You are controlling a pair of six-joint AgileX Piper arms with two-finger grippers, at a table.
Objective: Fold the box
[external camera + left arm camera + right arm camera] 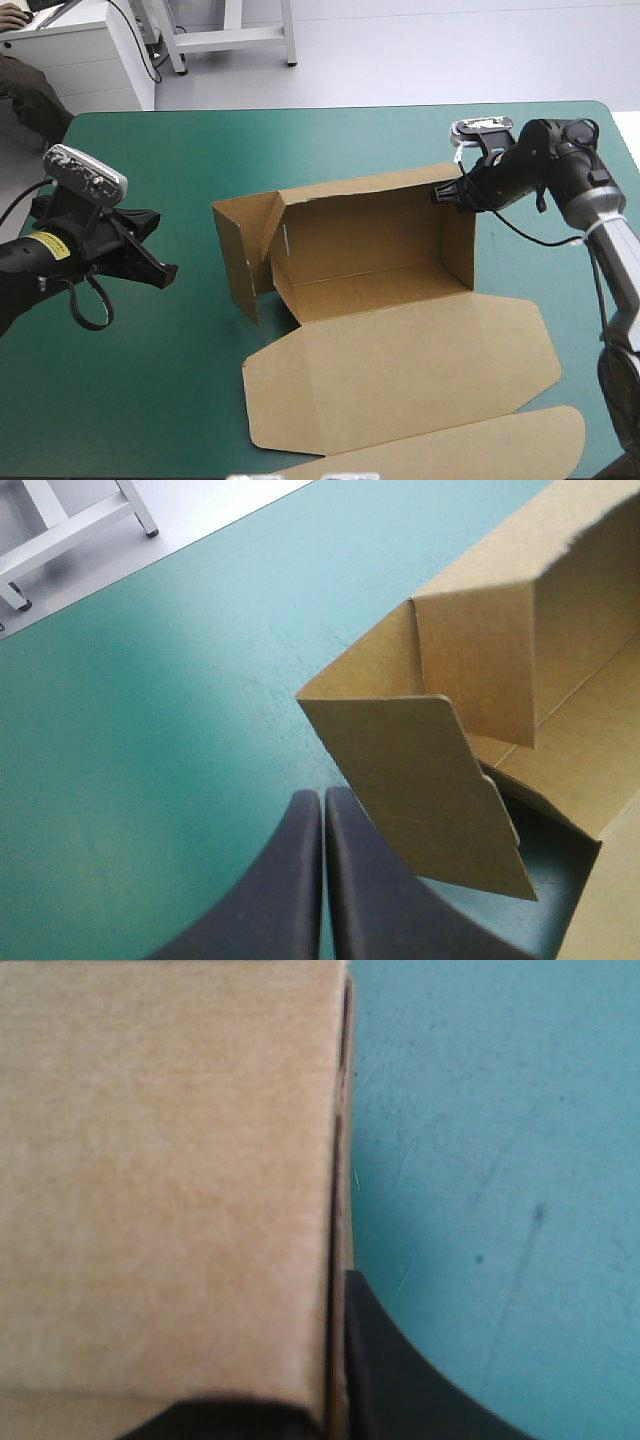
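Brown box [370, 250] at the middle of the teal-green table [150, 400], a little toward the right edge. Stands as an open tray tipped up on its near side, opening facing the near edge, inside bare. Lid [400, 370] flat on the table from the tray's near side, reaching toward the near edge. Rounded tuck flap [480, 450] at that edge, close to the near right corner. Left end not tucked in: one end flap [235, 260] upright and swung outward toward the table's left edge, a second, smaller flap [277, 212] angled off the top wall.

Right gripper [442, 193] at the box's far right corner, arm in from the table's right edge. Clamped on the top of the right wall, board pinched in its grip. In the right wrist view, one black finger [400, 1380] outside the wall, pressed against the board. On the inner side only a dark strip, probably the other finger; too little in view to be sure.

Left gripper [165, 273] over bare table near the left edge, well apart from the box in the high view, pointing toward it. Fingers [290, 880] together in one pointed arch, nothing between them. In the left wrist view, the outward end flap just ahead of and beside the fingertips, not touching.
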